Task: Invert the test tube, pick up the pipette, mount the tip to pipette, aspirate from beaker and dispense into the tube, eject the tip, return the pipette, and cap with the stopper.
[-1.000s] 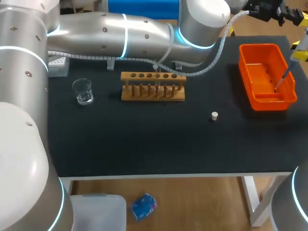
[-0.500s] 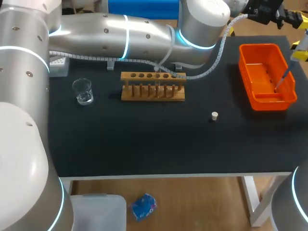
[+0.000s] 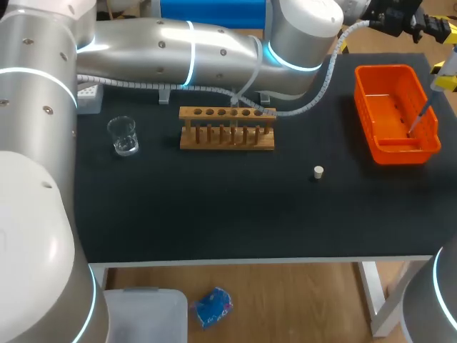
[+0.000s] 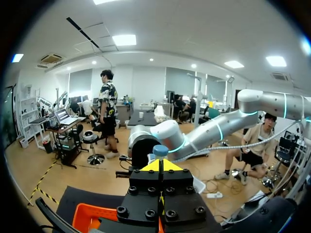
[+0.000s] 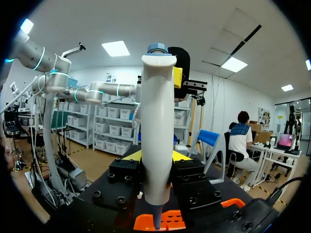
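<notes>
At the counter's (image 3: 214,214) far right, above the bin (image 3: 362,107): clamps the pipette (image 5: 156,136) upright in the right pincer (image 5: 158,156), tip (image 5: 157,219) down. Holds the left pincer (image 4: 161,166), together, by the plunger (image 4: 160,150). Probably light, stiff, slick; best gripped round the barrel, sparing the fragile tip.

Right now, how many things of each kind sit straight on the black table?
Beaker: 1
Wooden rack: 1
Stopper: 1
Orange bin: 1
White tip box: 1
Total: 5
</notes>
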Motion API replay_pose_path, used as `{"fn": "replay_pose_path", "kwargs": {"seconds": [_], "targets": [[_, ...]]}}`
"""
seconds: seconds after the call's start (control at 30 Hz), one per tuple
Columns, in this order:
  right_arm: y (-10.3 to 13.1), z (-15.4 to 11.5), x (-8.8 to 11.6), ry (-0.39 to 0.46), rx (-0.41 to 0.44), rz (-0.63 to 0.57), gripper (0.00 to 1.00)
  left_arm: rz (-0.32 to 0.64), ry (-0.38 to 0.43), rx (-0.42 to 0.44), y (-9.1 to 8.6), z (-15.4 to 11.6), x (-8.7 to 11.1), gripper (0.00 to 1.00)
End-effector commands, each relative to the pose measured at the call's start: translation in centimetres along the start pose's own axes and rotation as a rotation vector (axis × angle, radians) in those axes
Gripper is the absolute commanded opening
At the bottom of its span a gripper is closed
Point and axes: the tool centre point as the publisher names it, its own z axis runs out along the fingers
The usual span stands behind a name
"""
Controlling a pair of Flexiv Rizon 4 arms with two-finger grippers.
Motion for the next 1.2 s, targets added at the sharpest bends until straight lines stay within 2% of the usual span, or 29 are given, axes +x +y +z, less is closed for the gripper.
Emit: {"fn": "replay_pose_path", "kwargs": {"seconds": [0.03,0.37,0.53,1.2], "targets": [[0.0,-0.2,-0.2,0.006,-0.001,-0.001,0.00,-0.005,0.003,-0.011,0.2,0.1,-0.1,0.00],[0.0,-0.2,-0.2,0.006,-0.001,-0.001,0.00,-0.017,-0.001,-0.024,0.6,0.2,-0.1,0.00],[0.0,-0.2,-0.2,0.006,-0.001,-0.001,0.00,-0.032,0.000,-0.065,0.8,0.4,-0.1,0.00],[0.0,-0.2,-0.2,0.006,-0.001,-0.001,0.00,-0.037,-0.006,-0.069,1.3,0.8,-0.1,0.00]]}}
